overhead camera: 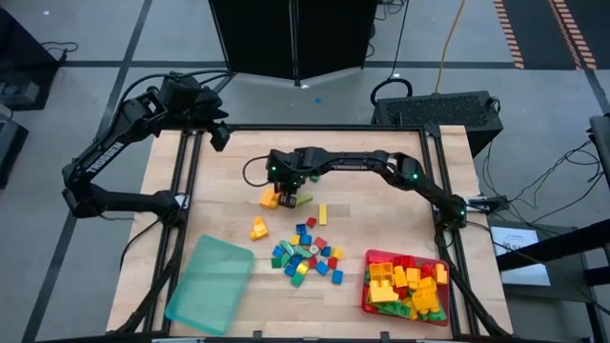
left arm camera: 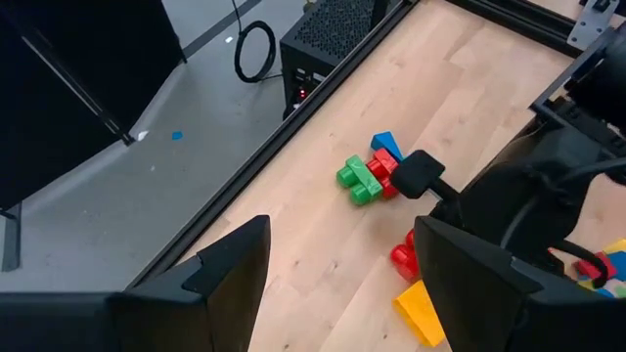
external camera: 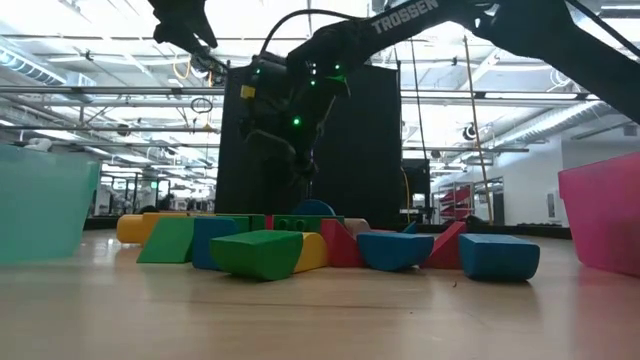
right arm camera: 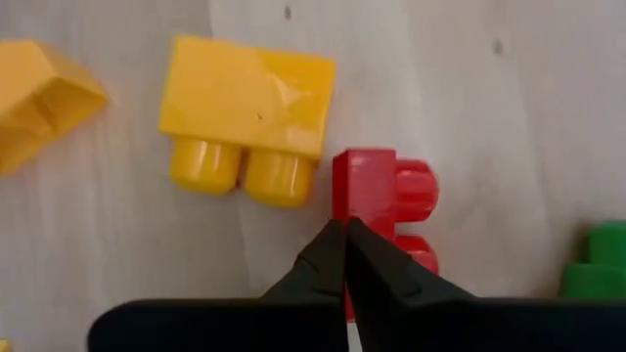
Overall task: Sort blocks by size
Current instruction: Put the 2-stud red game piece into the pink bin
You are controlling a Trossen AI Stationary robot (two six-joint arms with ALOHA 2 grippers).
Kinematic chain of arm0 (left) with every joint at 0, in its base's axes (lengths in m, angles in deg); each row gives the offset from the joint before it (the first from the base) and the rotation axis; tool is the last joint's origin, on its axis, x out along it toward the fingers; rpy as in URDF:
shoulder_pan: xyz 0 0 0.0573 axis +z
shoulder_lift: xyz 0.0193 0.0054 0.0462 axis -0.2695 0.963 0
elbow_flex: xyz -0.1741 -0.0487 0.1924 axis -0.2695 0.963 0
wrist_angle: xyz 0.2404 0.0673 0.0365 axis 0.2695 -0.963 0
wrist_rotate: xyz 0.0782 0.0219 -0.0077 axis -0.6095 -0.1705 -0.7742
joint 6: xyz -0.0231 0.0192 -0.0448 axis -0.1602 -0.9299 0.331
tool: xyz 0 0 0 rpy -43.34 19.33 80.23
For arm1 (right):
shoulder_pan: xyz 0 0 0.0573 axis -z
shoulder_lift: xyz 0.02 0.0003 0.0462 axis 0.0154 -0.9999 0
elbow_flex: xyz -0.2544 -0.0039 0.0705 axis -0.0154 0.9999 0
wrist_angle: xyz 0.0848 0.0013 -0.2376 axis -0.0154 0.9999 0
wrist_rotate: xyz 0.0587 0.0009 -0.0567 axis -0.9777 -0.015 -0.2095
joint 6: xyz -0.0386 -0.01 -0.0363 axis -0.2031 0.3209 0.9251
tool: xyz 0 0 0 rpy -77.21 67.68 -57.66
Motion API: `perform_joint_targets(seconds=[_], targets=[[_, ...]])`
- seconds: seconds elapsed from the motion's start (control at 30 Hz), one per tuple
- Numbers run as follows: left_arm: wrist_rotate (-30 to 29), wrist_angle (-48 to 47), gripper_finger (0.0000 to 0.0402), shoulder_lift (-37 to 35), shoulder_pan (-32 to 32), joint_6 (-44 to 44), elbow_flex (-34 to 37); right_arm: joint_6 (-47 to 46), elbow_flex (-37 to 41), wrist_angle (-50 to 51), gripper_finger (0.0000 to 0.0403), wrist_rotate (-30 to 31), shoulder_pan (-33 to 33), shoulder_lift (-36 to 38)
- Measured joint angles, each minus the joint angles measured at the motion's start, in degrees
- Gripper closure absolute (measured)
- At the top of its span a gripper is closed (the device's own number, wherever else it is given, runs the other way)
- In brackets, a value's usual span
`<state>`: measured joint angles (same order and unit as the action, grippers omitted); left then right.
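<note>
At the bench's far middle, the right claw (right arm camera: 345,256) is pinched fully together against a red block (right arm camera: 377,200), gripping nothing; lifting now would leave it behind.

Red block (right arm camera: 377,210) partly hidden behind right pincer (right arm camera: 345,240); green block (right arm camera: 597,262) cut off at wrist-view edge.

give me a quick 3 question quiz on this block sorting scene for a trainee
1. True or false: the right gripper is shut, its tips meeting at a red block.
2. Which tray already holds blocks? A) red tray B) teal tray
3. Fill in: the block lying beside the red block, seen from the right wrist, is ____.

Key: 1 true; 2 A; 3 yellow
</note>
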<state>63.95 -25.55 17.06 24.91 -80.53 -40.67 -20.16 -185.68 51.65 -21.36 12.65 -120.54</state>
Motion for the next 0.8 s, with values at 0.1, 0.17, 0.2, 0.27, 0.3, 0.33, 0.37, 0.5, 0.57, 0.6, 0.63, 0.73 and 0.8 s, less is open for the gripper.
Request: perform_joint_targets(seconds=[0.1, 0.17, 0.2, 0.27, 0.3, 0.33, 0.37, 0.5, 0.57, 0.6, 0.63, 0.73, 0.8], targets=[[0.00, 0.02, 0.0146, -0.02, -0.01, -0.01, 0.00, 0.25, -0.04, -0.27, 0.0376, -0.06, 0.00, 1.33], [0.00, 0.04, 0.0146, -0.01, 0.01, -0.01, 0.00, 0.39, -0.09, -0.16, 0.0346, -0.51, 0.00, 1.80], [0.00, 0.04, 0.0146, -0.02, 0.01, -0.03, 0.00, 0.50, -0.09, 0.11, 0.0327, -0.52, 0.00, 1.93], [0.00, 0.09, 0.0146, 0.00, 0.00, -0.04, 0.00, 1.70, -0.09, 1.03, 0.0284, -0.55, 0.00, 1.94], [0.00, 0.09, 0.0146, -0.01, 0.01, -0.04, 0.00, 2.40, -0.09, 1.02, 0.0260, -0.55, -0.04, 1.94], [0.00, 0.09, 0.0146, -0.01, -0.01, -0.05, 0.00, 3.01, -0.09, 1.00, 0.0236, -0.55, -0.11, 1.97], [0.00, 0.14, 0.0146, 0.00, -0.01, -0.06, 0.00, 3.46, -0.09, 0.96, 0.0213, -0.55, -0.11, 2.03], [0.00, 0.26, 0.0146, 0.00, -0.01, -0.08, 0.00, 3.76, -0.15, 0.28, 0.0130, -0.16, -0.12, 1.31], [0.00, 0.26, 0.0146, 0.00, 0.01, -0.08, 0.00, 3.81, -0.15, 0.01, 0.0105, -0.08, -0.11, 0.29], [0.00, 0.26, 0.0146, -0.02, 0.00, -0.10, 0.00, 3.80, -0.15, 0.02, 0.0097, 0.01, -0.09, -0.28], [0.01, 0.26, 0.0146, 0.00, 0.01, -0.10, 0.00, 3.82, -0.15, 0.08, 0.0093, 0.50, -0.05, -0.99], [0.02, 0.26, 0.0146, -0.02, 0.00, -0.10, 0.00, 3.34, -0.17, 0.32, 0.0094, 3.83, 0.12, -2.93], [0.01, 0.27, 0.0146, -0.01, -0.01, -0.10, 0.00, 3.05, -0.17, 0.30, 0.0105, 4.30, 0.40, -3.89]])
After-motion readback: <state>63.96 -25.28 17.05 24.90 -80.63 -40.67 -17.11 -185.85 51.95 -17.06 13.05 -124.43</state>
